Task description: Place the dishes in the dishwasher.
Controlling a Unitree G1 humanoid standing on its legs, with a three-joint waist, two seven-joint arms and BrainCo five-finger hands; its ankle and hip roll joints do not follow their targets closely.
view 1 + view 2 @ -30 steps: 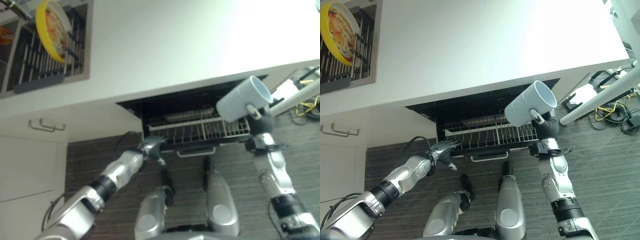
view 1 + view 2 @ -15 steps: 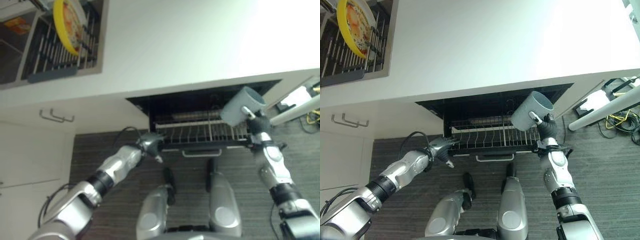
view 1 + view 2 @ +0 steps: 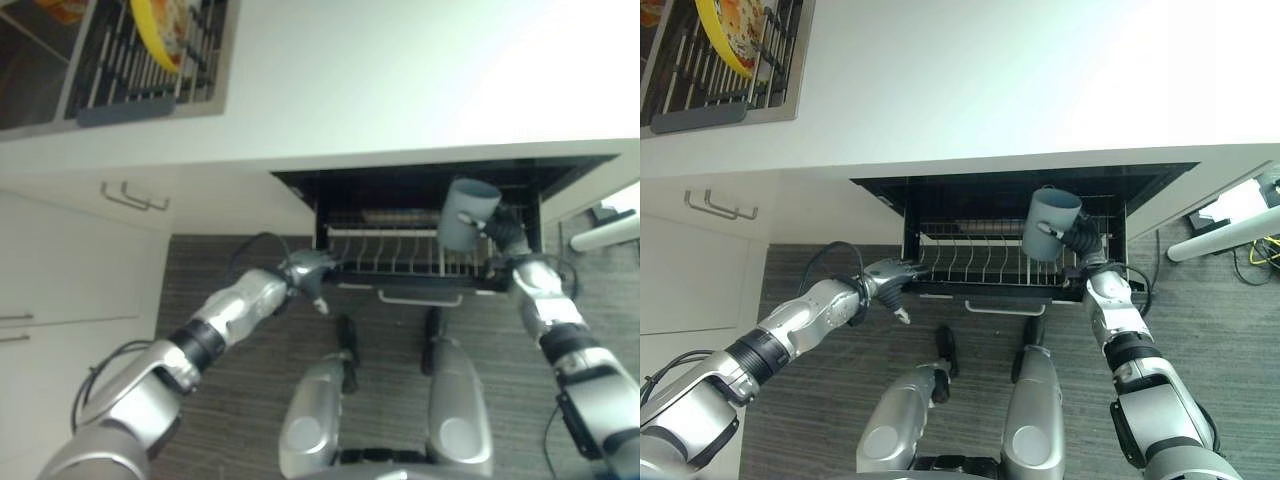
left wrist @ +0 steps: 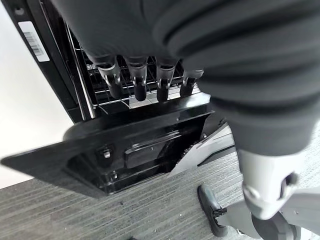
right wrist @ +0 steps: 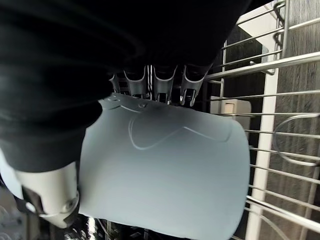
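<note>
At the far left, a yellow plate [image 3: 735,35] is standing on edge in a dark wire drying rack [image 3: 700,85] set into the white countertop [image 3: 990,70]. Below it, white cabinet doors [image 3: 70,290] are running down to a grey ribbed floor [image 3: 1230,330]. Moving right, the left hand [image 3: 892,280] is hovering by the near-left corner of the pulled-out dishwasher rack [image 3: 985,262], its fingers [image 4: 137,80] hanging loosely extended over the wire grid and grasping nothing. Further right, the right hand [image 3: 1078,238] is gripping the pale blue-grey cup [image 3: 1048,222], fingers [image 5: 160,85] and thumb curled round its side. The cup is sitting over the right part of the rack, just under the counter's edge, its long axis tilted and its open mouth facing up and far. The rack's tines are lying directly beneath it, so the next move is probably a short lowering by the right arm, with the counter edge above leaving little room overhead.
</note>
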